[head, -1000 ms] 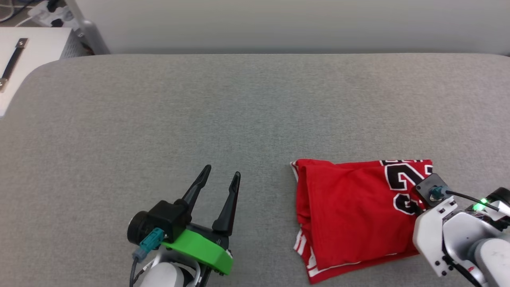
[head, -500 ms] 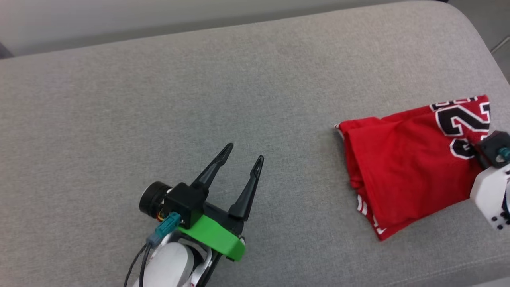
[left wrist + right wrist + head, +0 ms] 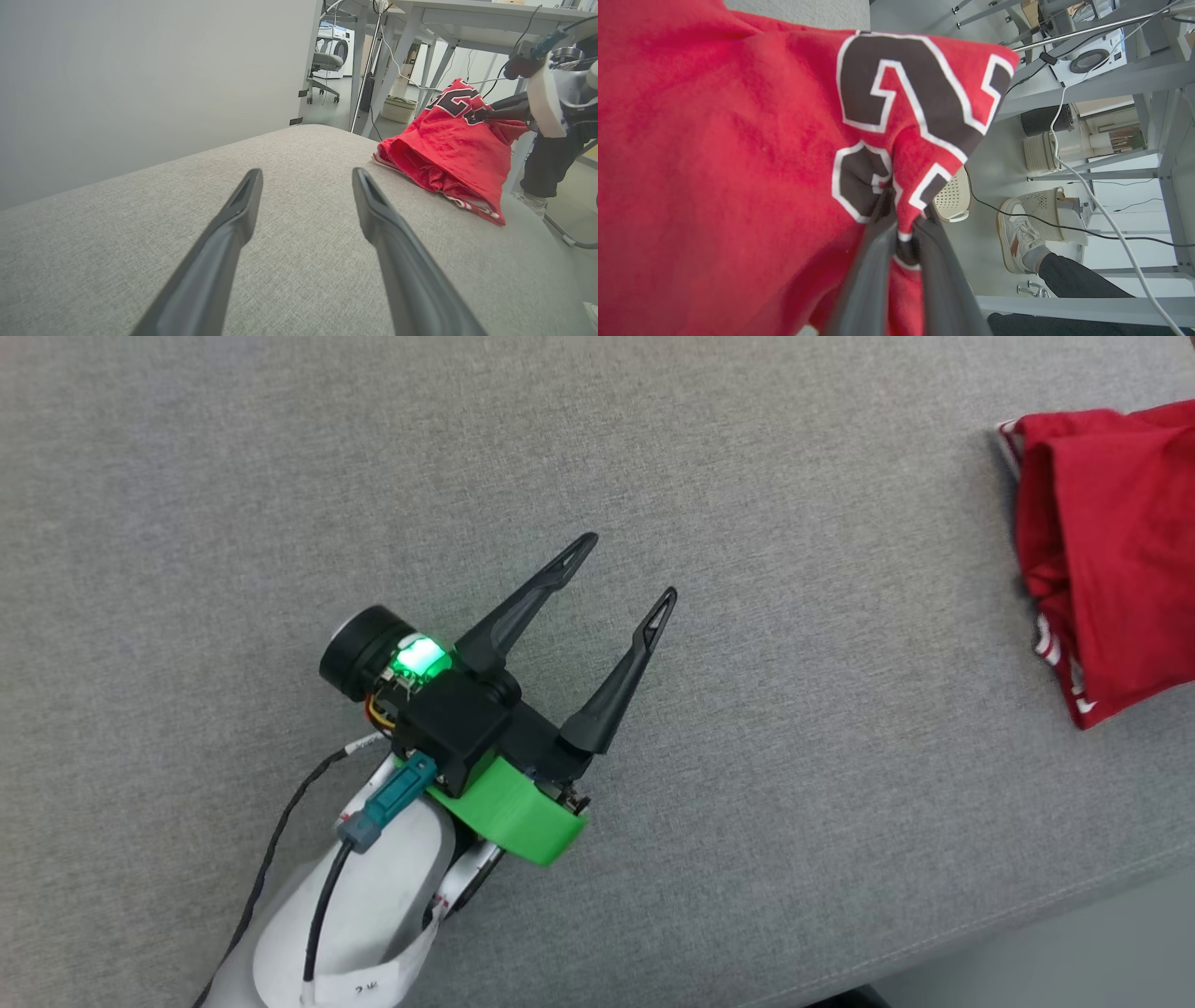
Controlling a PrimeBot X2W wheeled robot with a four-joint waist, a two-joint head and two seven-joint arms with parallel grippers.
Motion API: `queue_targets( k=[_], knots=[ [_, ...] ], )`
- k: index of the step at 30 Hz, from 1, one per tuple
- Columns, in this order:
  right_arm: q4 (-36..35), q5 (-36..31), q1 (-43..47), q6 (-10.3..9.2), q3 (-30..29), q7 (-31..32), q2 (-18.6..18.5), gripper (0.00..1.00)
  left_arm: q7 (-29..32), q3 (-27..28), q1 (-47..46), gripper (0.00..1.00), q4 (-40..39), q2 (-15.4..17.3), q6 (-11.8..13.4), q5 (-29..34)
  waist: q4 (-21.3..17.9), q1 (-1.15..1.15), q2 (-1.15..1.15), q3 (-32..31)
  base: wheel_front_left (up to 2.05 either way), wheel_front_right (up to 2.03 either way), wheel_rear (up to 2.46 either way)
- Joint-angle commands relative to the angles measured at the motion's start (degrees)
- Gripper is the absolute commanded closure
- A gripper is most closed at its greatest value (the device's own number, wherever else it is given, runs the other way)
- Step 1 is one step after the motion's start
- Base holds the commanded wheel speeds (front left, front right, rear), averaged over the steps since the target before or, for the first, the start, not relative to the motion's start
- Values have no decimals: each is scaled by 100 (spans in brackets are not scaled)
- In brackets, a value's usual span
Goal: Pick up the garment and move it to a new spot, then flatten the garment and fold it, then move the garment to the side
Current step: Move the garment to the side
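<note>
The garment (image 3: pixel 714 163) bears a large black, white-outlined "2". The character below it is crumpled and unreadable. A white tag (image 3: pixel 369 987) on the pale forearm (image 3: pixel 373 877) carries small print, too blurred to read.

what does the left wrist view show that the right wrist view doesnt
Left wrist view: the left tool, open and empty above the grey cushion, and the garment with its lower end resting on that cushion. Right wrist view: close up, fabric by the black numeral bunched between the shut fingers of the right tool. Both: the red garment gripped by the right tool.
</note>
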Motion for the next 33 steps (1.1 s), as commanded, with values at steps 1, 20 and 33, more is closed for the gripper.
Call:
queue_targets(
  k=[1,20,33],
  knots=[
    [165,-68,-154,-11,-111,-90,-16,100,-28,-21,-174,0,-62,62,-17,68,-123,-1,-1,516,0,0,0],
    [1234,-810,-841,-11,-814,-726,432,0,-29,-37,-283,0,-211,-42,75,-33,309,-1,-1,385,0,0,0],
    [375,40,-558,-11,-517,-999,938,0,-34,890,546,0,341,-482,96,-327,832,-1,-1,-1101,0,0,0]
  ],
)
